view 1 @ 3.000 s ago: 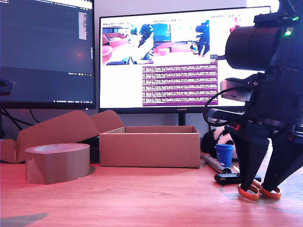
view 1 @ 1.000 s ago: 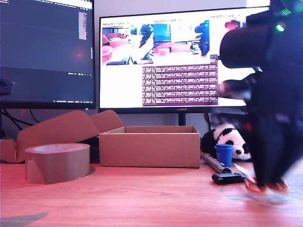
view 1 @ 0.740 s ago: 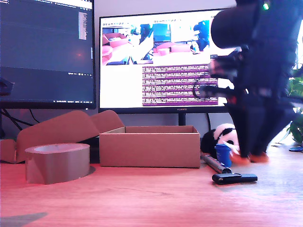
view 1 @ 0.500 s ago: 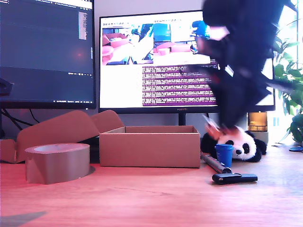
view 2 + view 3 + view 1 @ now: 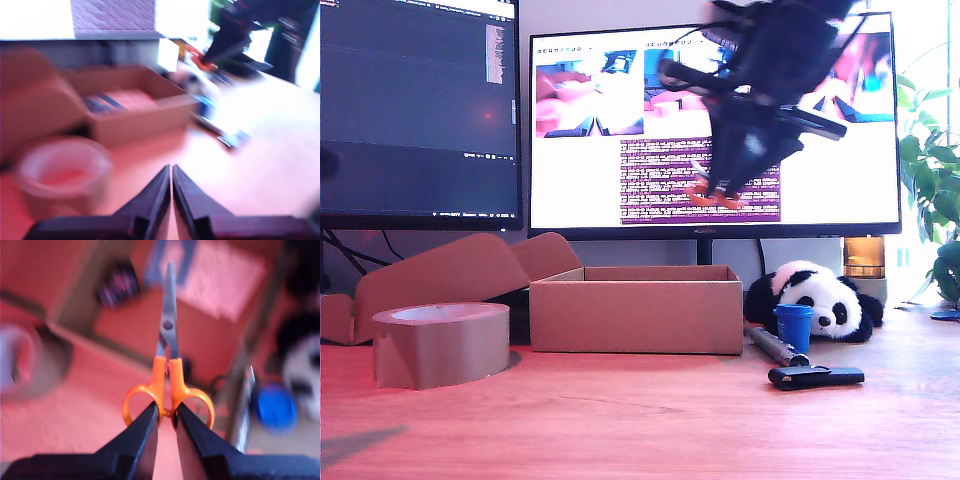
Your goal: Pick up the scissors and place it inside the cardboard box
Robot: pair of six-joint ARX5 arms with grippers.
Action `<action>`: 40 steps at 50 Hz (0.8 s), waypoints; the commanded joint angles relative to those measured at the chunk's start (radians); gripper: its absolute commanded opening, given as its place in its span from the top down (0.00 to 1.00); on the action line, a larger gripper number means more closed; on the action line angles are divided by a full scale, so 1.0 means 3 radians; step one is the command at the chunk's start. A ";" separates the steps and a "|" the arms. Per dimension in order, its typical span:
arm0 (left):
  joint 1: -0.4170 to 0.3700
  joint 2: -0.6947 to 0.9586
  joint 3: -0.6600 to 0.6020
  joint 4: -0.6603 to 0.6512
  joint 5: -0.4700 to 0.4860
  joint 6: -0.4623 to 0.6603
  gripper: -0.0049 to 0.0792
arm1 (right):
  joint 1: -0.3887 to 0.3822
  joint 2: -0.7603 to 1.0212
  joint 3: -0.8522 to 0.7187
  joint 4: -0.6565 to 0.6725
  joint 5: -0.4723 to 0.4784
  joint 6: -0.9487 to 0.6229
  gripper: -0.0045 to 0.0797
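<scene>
Scissors [image 5: 167, 372], lifted off the table since earlier, hang above the cardboard box [image 5: 636, 309], pinched in my second claw [image 5: 165, 412].

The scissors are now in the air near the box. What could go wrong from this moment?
1. My second pincer grips the scissors only at the narrow neck between the orange loops, and the pictures are blurred, so the scissors may twist or slip out.
2. The blades reach well past the pincer, so on the way down their tip could catch the wall of the cardboard box.
3. If dropped early, the scissors could land beside the box, near the blue cup.
</scene>
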 commanded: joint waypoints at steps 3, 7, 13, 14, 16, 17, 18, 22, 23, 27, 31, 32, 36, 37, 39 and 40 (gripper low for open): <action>-0.0013 0.0015 -0.0055 0.0050 -0.0072 0.0018 0.97 | 0.0013 0.0292 0.0165 0.0036 0.0015 -0.0050 0.96; -0.0013 0.0015 -0.0055 0.0046 -0.0071 0.0018 0.97 | 0.0013 0.0479 0.0334 0.0050 0.0015 -0.0095 0.96; -0.0013 0.0015 -0.0055 0.0042 -0.0071 0.0018 0.97 | 0.0009 0.0757 0.0586 0.0023 0.0014 -0.0118 0.96; -0.0013 0.0015 -0.0055 0.0042 -0.0071 0.0018 0.97 | 0.0008 0.0796 0.0627 0.0018 0.0014 -0.0123 0.96; -0.0013 0.0015 -0.0055 0.0042 -0.0071 0.0018 0.97 | 0.0008 0.0896 0.0706 0.0009 0.0014 -0.0128 0.96; -0.0013 0.0015 -0.0055 0.0042 -0.0071 0.0018 0.97 | 0.0008 0.0936 0.0749 -0.0010 0.0014 -0.0148 0.96; -0.0013 0.0015 -0.0055 0.0042 -0.0071 0.0018 0.97 | 0.0008 0.0977 0.0778 -0.0025 0.0014 -0.0160 0.96; -0.0013 0.0015 -0.0055 0.0042 -0.0071 0.0018 0.97 | 0.0008 0.1153 0.0937 -0.0062 0.0014 -0.0182 0.96; -0.0013 0.0015 -0.0055 0.0041 -0.0071 0.0018 0.97 | 0.0008 0.1193 0.0975 -0.0083 0.0014 -0.0183 0.96; -0.0013 0.0015 -0.0055 0.0039 -0.0071 0.0018 0.97 | 0.0008 0.1329 0.1080 -0.0112 0.0014 -0.0183 0.96; -0.0013 0.0015 -0.0055 0.0039 -0.0071 0.0017 0.97 | 0.0006 0.1436 0.1148 -0.0128 0.0015 -0.0183 0.96; -0.0013 0.0015 -0.0055 0.0038 -0.0071 0.0017 0.97 | 0.0006 0.1465 0.1162 -0.0136 0.0015 -0.0183 0.96; -0.0013 0.0015 -0.0055 0.0037 -0.0070 0.0018 0.97 | 0.0006 0.1563 0.1222 -0.0164 0.0020 -0.0183 0.96; -0.0013 0.0015 -0.0055 0.0037 -0.0071 0.0017 0.97 | 0.0005 0.1587 0.1235 -0.0169 0.0023 -0.0184 0.96; -0.0013 0.0015 -0.0055 0.0036 -0.0070 0.0018 0.97 | -0.0006 0.1628 0.1253 -0.0182 0.0025 -0.0183 0.96; -0.0013 0.0015 -0.0055 0.0036 -0.0070 0.0017 0.97 | -0.0011 0.1644 0.1255 -0.0181 0.0025 -0.0183 0.96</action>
